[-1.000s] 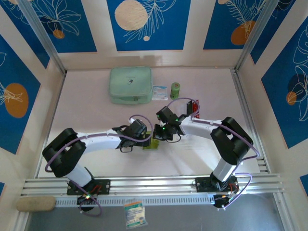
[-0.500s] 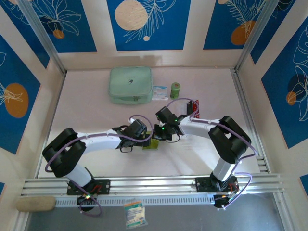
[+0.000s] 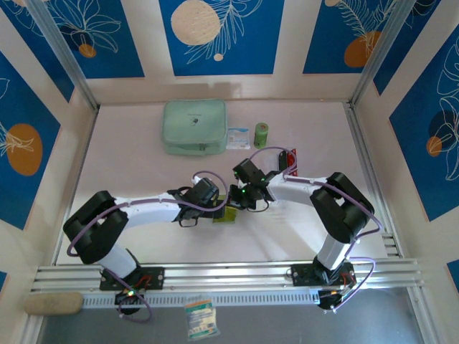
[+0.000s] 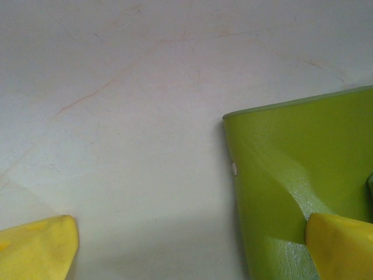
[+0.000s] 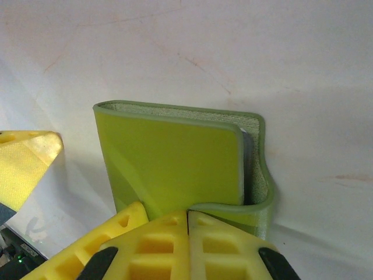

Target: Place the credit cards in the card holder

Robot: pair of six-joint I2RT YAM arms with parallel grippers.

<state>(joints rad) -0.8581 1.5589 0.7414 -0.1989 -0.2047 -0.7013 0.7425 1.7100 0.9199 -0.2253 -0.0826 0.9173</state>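
The olive-green card holder [image 3: 231, 210] lies mid-table between both arms. In the right wrist view the card holder [image 5: 175, 163] is partly folded, its flap curling round at the right over a grey inner edge. My right gripper [image 5: 187, 217] is shut, its tips pinching the card holder's lower edge between them. My left gripper [image 4: 186, 251] is open and straddles the card holder's [image 4: 291, 175] edge, one fingertip [image 4: 341, 245] resting on it and the other on the bare table. A red credit card [image 3: 290, 158] lies behind the right arm's forearm.
A pale mint zip pouch [image 3: 194, 127] sits at the back, with a small white packet [image 3: 238, 137] and a green roll [image 3: 262, 134] to its right. Metal rails [image 3: 229, 276] run along the near edge. Walls close in both sides.
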